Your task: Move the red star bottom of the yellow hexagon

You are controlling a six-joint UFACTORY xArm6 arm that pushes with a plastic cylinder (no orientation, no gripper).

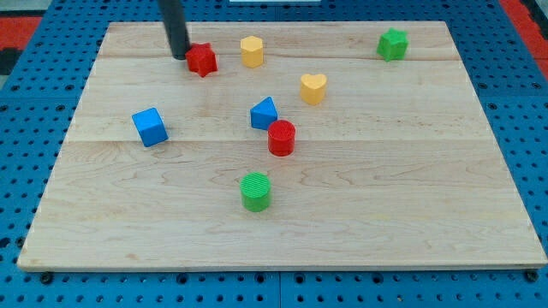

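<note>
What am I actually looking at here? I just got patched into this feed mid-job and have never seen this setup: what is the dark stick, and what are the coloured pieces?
There is a single camera view, looking down at a wooden board on a blue pegboard surface. The dark stick is the end of a robot arm; it has no gripper, so nothing is held. It only pushes things by sliding my tip across the board.

My tip now sits just at the view's left of the red star, right beside it. The yellow hexagon is to the star's right, apart from it.

Also on the board: a yellow heart, a green star at the view's top right, a blue cube, a smaller blue block close to a red cylinder, and a green cylinder.
</note>
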